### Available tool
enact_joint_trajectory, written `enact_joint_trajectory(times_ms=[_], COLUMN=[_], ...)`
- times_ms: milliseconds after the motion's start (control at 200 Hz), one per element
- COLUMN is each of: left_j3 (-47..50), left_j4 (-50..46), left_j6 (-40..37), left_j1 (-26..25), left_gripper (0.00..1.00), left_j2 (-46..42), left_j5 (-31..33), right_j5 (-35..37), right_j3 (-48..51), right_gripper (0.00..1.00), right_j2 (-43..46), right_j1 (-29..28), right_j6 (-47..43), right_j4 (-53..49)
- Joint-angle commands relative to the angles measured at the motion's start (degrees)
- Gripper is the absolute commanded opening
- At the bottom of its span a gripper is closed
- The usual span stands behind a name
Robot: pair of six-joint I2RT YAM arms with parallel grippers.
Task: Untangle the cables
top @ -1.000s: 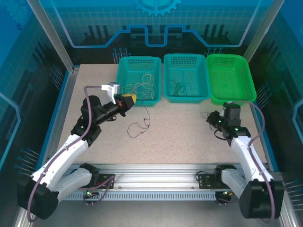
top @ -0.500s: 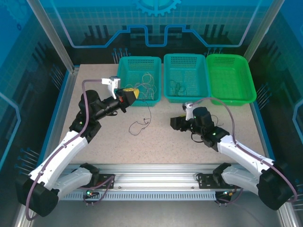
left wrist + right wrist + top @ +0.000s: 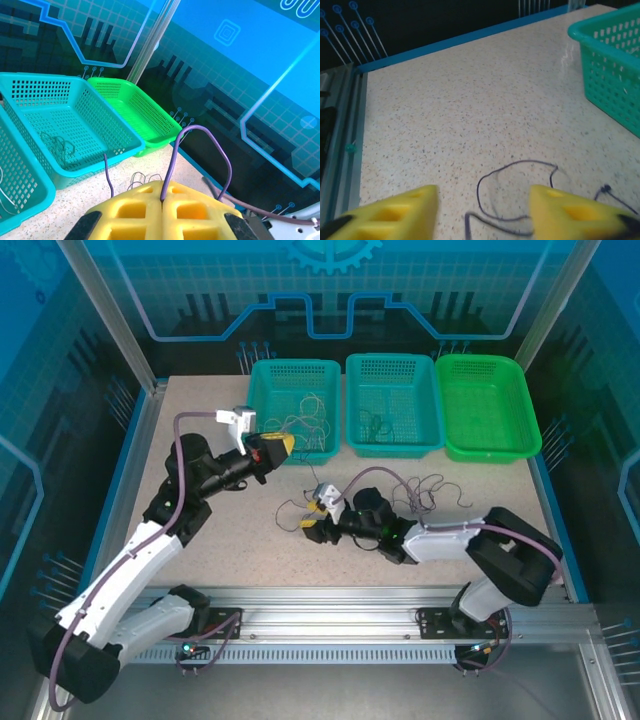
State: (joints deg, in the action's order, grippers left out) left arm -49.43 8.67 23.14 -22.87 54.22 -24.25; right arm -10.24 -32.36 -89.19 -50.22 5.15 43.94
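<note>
Top view: three baskets, the left teal basket [image 3: 295, 364], the middle teal basket [image 3: 390, 360] and the green basket [image 3: 480, 361], line the 12 o'clock edge of the table [image 3: 250, 552]. Pale cables [image 3: 305, 423] lie in the first, a dark cable [image 3: 375, 426] in the second, and two tangles on the table: the near tangle [image 3: 289, 511] at my right gripper [image 3: 314, 513], the far tangle [image 3: 440, 486] at its 3 o'clock. The left wrist view resolves my left gripper [image 3: 162, 197] pressed together on a purple strand [image 3: 197, 127]; the right wrist view shows my right gripper's fingers [image 3: 415, 202] apart, a dark loop [image 3: 520, 161] on the table between them.
</note>
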Motion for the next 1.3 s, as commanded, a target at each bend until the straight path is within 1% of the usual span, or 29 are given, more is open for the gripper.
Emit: enact_joint_trajectory(times_ms=[0, 15, 40, 100, 150, 185, 260, 305, 355, 395, 475, 505, 510, 585, 640, 740, 870, 990, 1111, 1211, 1296], left_j3=[-1.0, -1.0, -1.2, -1.0, -0.8, -0.6, 0.3, 1.2, 2.7, 3.9, 5.7, 6.3, 6.4, 7.9, 8.4, 8.2, 7.4, 7.8, 8.3, 8.6, 8.6], left_j4=[-2.3, -2.6, -3.2, -4.1, -4.4, -4.4, -3.3, -1.8, 0.4, 2.5, 5.4, 6.4, 6.6, 9.6, 10.4, 8.2, 4.1, 3.3, 3.5, 3.9, 3.9], left_j6=[-2.4, -2.6, -2.9, -3.5, -4.0, -4.4, -5.3, -5.7, -6.1, -6.4, -7.2, -7.4, -7.5, -8.0, -8.4, -10.6, -13.7, -15.0, -15.4, -15.4, -15.6], left_j1=[-0.5, -0.5, -0.5, -0.5, -0.5, -0.5, -0.5, -0.5, -0.6, -0.6, -0.6, -0.6, -0.5, -0.9, -1.5, -3.0, -4.6, -5.0, -5.1, -5.1, -5.2], left_gripper=[0.0, 0.0, 0.0, 0.0, 0.0, 0.1, 0.46, 0.6, 0.7, 0.76, 0.82, 0.86, 0.88, 0.98, 0.99, 0.99, 0.99, 0.99, 0.99, 0.99, 0.99], left_j2=[-2.2, -2.4, -2.7, -3.2, -3.5, -3.7, -4.1, -4.6, -5.4, -6.1, -7.3, -7.7, -7.7, -8.5, -8.7, -8.6, -8.3, -8.3, -8.3, -8.0, -7.6], left_j5=[1.7, 2.0, 2.6, 3.8, 4.3, 4.4, 3.5, 2.7, 1.7, 0.4, -2.5, -4.1, -4.4, -8.9, -10.2, -10.7, -9.5, -8.0, -6.9, -6.1, -5.8], right_j5=[3.1, 3.5, 4.5, 6.2, 7.5, 6.8, 0.0, -2.9, -3.4, -2.7, -1.5, -0.5, -0.4, 1.3, 3.4, 9.4, 15.3, 20.1, 21.7, 23.9, 30.8], right_j3=[-2.8, -2.7, -2.6, -2.5, -3.0, -4.1, -8.7, -11.9, -15.1, -17.6, -24.1, -26.0, -26.4, -30.3, -33.4, -40.9, -50.4, -57.8, -63.2, -68.4, -71.7], right_gripper=[0.16, 0.09, 0.01, 0.0, 0.0, 0.0, 0.0, 0.0, 0.0, 0.0, 0.0, 0.0, 0.0, 0.0, 0.0, 0.0, 0.0, 0.0, 0.0, 0.0, 0.0], right_j2=[-1.5, -1.4, -1.1, 0.4, 2.8, 4.9, 8.9, 10.9, 13.1, 14.7, 17.0, 17.7, 17.9, 19.1, 19.6, 19.4, 17.4, 14.0, 10.0, 6.3, 3.8], right_j1=[-0.2, -0.2, -0.2, -0.1, 0.1, 1.2, 5.1, 7.3, 8.9, 9.9, 12.2, 13.1, 13.2, 15.6, 17.2, 20.9, 28.4, 37.0, 44.4, 47.9, 48.9], right_j6=[-0.3, -0.2, -0.2, 0.1, 1.5, 4.2, 11.6, 14.3, 15.5, 15.9, 16.5, 16.9, 17.0, 17.2, 16.4, 14.6, 14.7, 20.3, 26.0, 28.6, 30.0], right_j4=[8.3, 8.4, 8.4, 7.3, 4.4, 1.5, -8.0, -12.2, -16.3, -20.0, -26.5, -28.0, -28.1, -31.6, -33.3, -38.6, -43.7, -47.8, -50.7, -54.6, -58.9])
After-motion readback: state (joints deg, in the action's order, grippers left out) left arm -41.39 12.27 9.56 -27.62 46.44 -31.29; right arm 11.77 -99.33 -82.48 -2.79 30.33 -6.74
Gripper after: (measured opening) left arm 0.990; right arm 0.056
